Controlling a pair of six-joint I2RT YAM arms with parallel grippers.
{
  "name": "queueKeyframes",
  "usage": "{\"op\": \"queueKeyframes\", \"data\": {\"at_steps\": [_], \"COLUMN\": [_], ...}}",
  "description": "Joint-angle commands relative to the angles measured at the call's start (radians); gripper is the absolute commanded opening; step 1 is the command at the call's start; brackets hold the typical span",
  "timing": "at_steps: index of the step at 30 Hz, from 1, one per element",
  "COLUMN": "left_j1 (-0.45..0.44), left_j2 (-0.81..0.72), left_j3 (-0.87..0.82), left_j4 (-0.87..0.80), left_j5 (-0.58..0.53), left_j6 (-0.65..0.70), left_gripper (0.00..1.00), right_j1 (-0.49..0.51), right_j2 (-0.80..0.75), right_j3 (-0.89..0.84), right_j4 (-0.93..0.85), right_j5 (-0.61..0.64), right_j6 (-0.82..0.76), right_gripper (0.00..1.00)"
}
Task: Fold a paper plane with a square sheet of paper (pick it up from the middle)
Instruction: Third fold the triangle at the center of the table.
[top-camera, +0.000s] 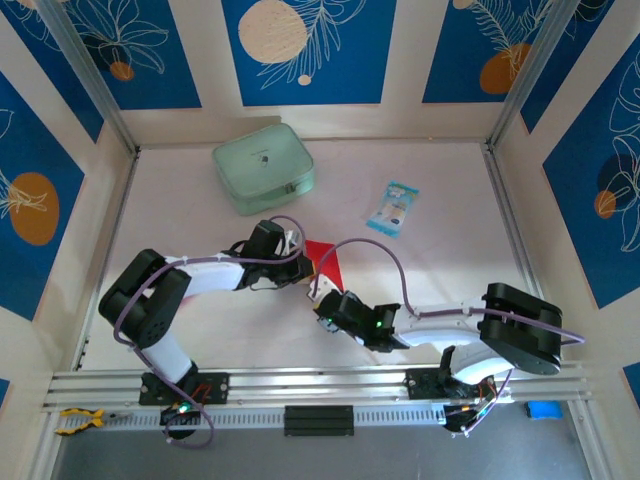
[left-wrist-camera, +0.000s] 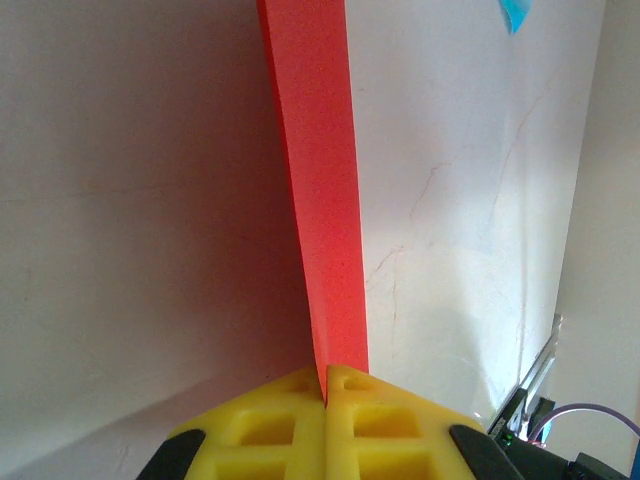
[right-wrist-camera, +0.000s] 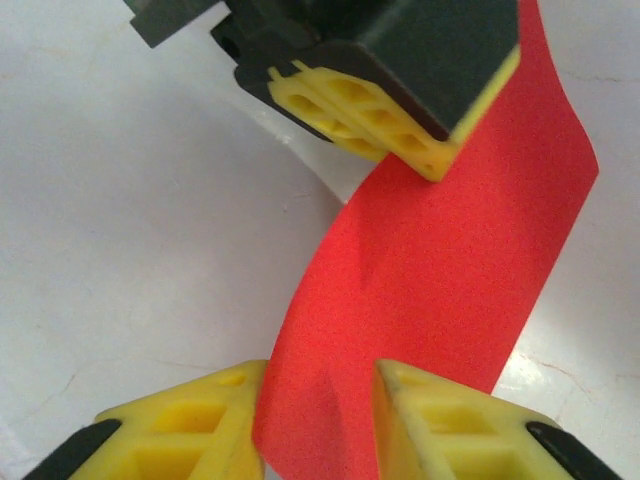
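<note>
The square sheet of paper (top-camera: 326, 260) is bright red and is held up off the white table, between the two grippers near the table's middle. My left gripper (top-camera: 304, 264) is shut on one edge of it; in the left wrist view the paper (left-wrist-camera: 315, 180) runs away from the pinched yellow jaws of the left gripper (left-wrist-camera: 327, 378) as a narrow upright strip. In the right wrist view the sheet (right-wrist-camera: 440, 270) curves down from the left gripper's fingers (right-wrist-camera: 365, 105) into my right gripper (right-wrist-camera: 320, 378). The right jaws stand apart, with the bulging paper between them.
A pale green zip pouch (top-camera: 263, 166) lies at the back left of the table (top-camera: 440, 260). A small blue-white packet (top-camera: 392, 207) lies at the back right. Aluminium rails and patterned blue walls close in the table's sides.
</note>
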Motion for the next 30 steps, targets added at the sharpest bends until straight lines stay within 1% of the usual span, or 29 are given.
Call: {"op": "queueKeyframes", "data": {"at_steps": [1,6,10,16,27,30], "left_j1": [0.007,0.007,0.007,0.008,0.008,0.008], "left_j2": [0.002,0.005,0.005,0.003,0.006,0.007], "left_j3": [-0.004,-0.003,-0.003,0.000,0.003,0.003], "left_j4": [-0.003,0.004,-0.001,-0.001,-0.005,-0.004], "left_j5": [0.019,0.022,0.024,0.026,0.028,0.028], "left_j6": [-0.006,-0.009,-0.007,-0.007,-0.007,-0.004], "left_gripper": [0.05,0.05,0.05,0.05,0.05,0.05], "right_j1": [-0.013,-0.019,-0.021,-0.025,-0.036,-0.043], "right_j2": [-0.037,-0.034,-0.011,0.010,-0.014,-0.011], "right_j3": [-0.025,-0.024,-0.015,0.006,-0.008,-0.005], "right_j4": [0.007,0.034,0.060,0.057,0.053,0.051], "right_j5": [-0.008,-0.060,-0.075,-0.081,-0.087,-0.099], "right_j6": [0.030,0.002,-0.014,-0.035,-0.014,-0.005], "right_gripper": [0.30,0.27,0.26,0.23,0.20,0.18]}}
